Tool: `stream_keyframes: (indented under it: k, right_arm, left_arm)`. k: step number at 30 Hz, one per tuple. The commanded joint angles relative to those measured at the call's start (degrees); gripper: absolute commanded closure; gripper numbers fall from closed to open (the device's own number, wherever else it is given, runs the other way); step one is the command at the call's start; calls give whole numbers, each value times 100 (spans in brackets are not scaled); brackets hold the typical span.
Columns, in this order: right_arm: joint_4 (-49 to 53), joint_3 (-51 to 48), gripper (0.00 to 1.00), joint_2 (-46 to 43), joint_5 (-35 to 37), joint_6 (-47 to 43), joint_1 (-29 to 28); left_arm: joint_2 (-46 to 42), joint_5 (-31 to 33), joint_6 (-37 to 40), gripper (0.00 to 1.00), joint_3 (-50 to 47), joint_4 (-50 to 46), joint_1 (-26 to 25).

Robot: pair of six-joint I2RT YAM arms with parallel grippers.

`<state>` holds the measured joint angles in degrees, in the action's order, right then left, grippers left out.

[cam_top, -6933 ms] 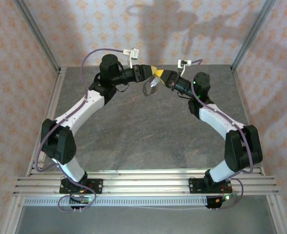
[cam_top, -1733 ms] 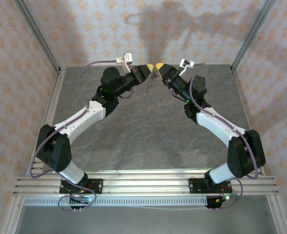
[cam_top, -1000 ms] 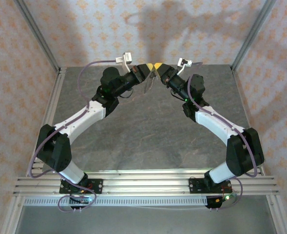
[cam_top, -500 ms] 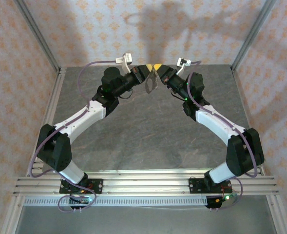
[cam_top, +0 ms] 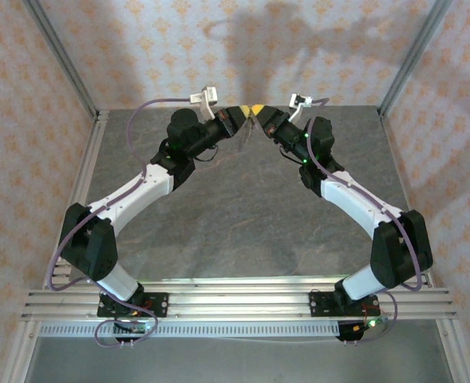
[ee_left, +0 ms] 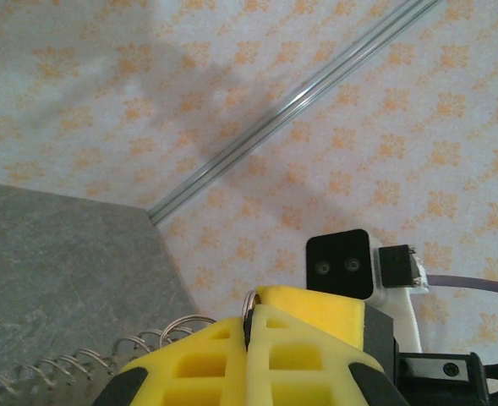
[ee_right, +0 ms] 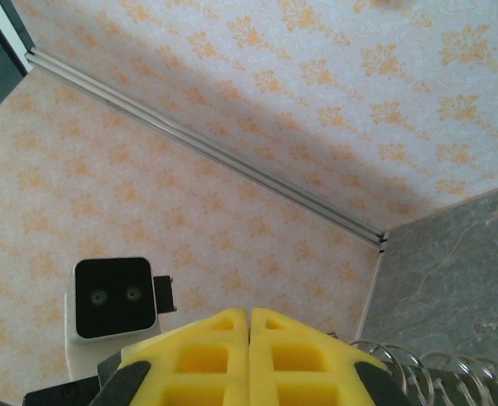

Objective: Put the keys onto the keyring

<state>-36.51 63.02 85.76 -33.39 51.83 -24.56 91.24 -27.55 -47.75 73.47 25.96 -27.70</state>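
Mid-threading, I'd say: the left gripper [ee_left: 249, 311] pinched the keyring [ee_left: 96, 359] wire, the right gripper [ee_right: 249, 317] sat pressed together alongside, needing fine alignment next.

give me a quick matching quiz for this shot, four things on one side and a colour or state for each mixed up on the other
Column one:
1. left claw
2. keyring
3. table
4. wall

Column two:
a. grey, stone-patterned
b. pale with an orange flower print
c. yellow, pressed shut
d. thin wire with a coiled stretch

Pairs: 1-c, 2-d, 3-a, 4-b
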Motion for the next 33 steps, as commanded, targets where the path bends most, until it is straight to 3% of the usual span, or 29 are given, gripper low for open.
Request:
stream_keyframes:
  k: [1, 3, 6, 8, 19, 20, 22, 23, 28, 33]
  right_arm:
    - [48, 166, 100, -32, -399, -112, -111]
    - [43, 187, 100, -9, -446, -112, -112]
    - [47, 232, 88, 8, -527, -112, -111]
    - [92, 237, 100, 0, -529, -142, -111]
    - [223, 114, 100, -100, -518, -370, -111]
    - [260, 107, 98, -118, -512, -395, -113]
    - [408, 73, 71, -212, -436, -474, -65]
    - [437, 25, 64, -291, -399, -493, -14]
    - [426, -218, 57, -646, -442, -455, 345]
    - [404, -237, 55, -777, -752, -498, 486]
  left_arm:
    - [10, -303, 200, 100, 277, 15, -158]
    - [23, -310, 204, 100, 288, 16, -157]
    - [30, -321, 222, 100, 317, -13, -166]
    - [28, -330, 238, 100, 326, -22, -165]
    - [-63, -312, 432, 100, 317, -197, -176]
    - [-71, -297, 433, 100, 308, -187, -176]
    - [-81, -262, 446, 100, 299, -217, -176]
    - [-88, -267, 465, 100, 292, -230, -166]
    - [-102, -389, 563, 100, 315, -253, -167]
    - [-73, -547, 644, 100, 402, -272, -172]
